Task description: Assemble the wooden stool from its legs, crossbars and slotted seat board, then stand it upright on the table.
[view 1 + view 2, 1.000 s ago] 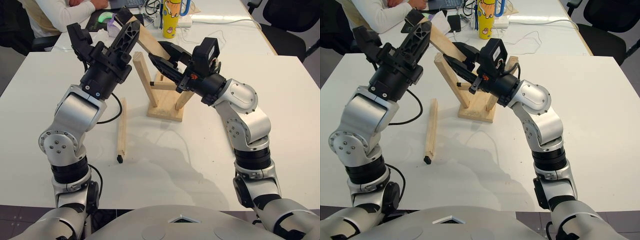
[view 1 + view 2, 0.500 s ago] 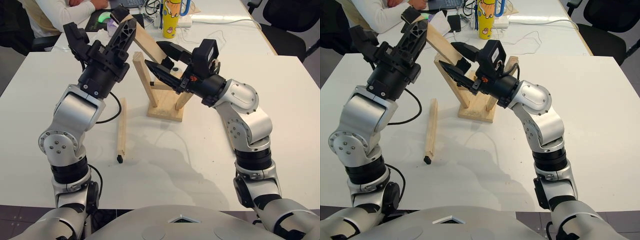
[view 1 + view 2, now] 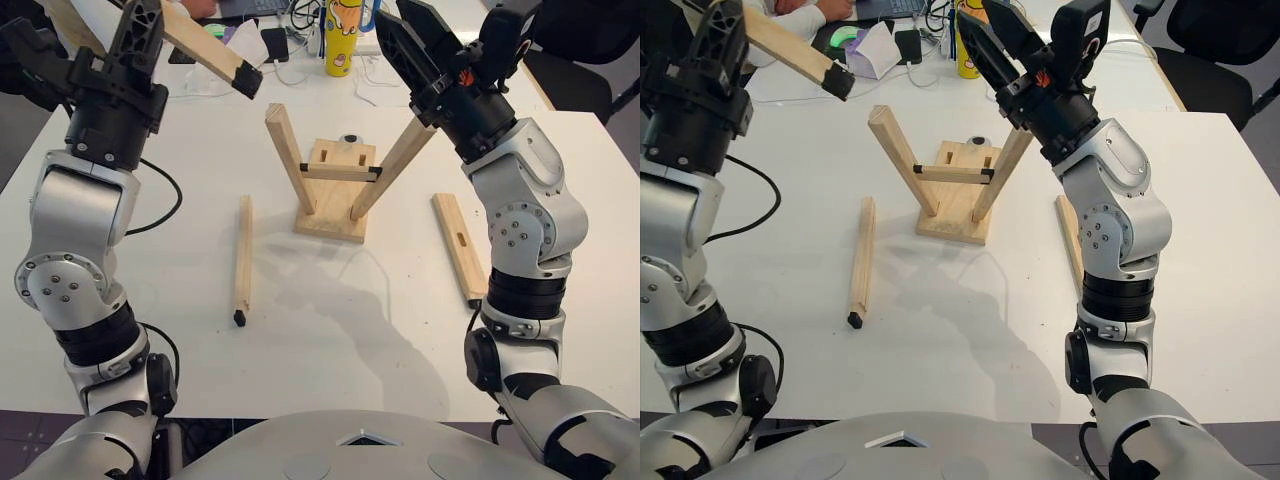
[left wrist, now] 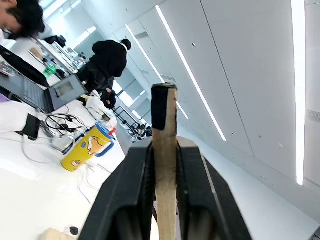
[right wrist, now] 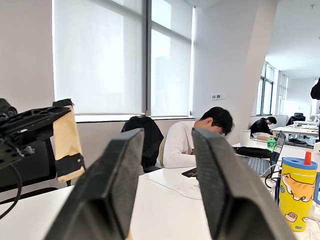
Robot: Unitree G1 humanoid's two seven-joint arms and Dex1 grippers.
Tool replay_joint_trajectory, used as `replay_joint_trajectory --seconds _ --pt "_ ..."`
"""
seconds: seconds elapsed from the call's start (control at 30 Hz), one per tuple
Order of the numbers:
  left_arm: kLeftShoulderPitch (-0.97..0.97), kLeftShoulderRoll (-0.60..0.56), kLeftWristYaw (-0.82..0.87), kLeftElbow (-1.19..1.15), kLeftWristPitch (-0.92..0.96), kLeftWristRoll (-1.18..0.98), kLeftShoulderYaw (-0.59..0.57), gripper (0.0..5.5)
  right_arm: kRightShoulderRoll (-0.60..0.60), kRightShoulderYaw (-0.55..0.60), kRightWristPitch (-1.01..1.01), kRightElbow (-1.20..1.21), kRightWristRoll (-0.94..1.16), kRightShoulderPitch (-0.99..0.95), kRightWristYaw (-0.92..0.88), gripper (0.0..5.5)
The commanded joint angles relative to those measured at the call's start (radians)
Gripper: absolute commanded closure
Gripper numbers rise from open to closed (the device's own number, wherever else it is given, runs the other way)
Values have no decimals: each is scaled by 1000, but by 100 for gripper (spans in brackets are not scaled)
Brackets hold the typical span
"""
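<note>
White table (image 3: 350, 330) — half-built stool (image 3: 330, 218) inverted; left gripper (image 4: 164, 150) pinches crossbar (image 3: 205, 50), right gripper (image 5: 165, 145) spread.

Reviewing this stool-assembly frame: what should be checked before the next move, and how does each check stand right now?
1. Left tool shut on the held crossbar: ok.
2. Right tool open, holding nothing: ok.
3. Seat board flat on the table, two standing legs joined by a crossbar: ok.
4. Free slots on the board's far side unobstructed: ok.
5. Held crossbar lined up with a leg's slot: not ok, it is raised well off to the left.
6. Standing legs fully seated: cannot tell.
</note>
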State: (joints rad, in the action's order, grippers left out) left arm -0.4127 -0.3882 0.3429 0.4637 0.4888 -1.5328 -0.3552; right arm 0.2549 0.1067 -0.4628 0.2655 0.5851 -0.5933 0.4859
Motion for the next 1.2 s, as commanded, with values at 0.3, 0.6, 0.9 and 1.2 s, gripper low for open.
replay_joint_trajectory --seconds 0.3,0.6,0.9,1.2 --pt "305 -156 -145 -163 112 416 17 506 95 -70 -184 153 169 89 141 550" --pt "383 -60 -169 -143 163 648 180 506 111 -101 -186 160 163 104 152 550" --pt "301 78 -170 -49 215 662 235 506 108 -112 -172 148 155 107 155 550" --pt "270 94 -155 -1 298 635 183 506 108 -112 -162 142 149 108 146 550"
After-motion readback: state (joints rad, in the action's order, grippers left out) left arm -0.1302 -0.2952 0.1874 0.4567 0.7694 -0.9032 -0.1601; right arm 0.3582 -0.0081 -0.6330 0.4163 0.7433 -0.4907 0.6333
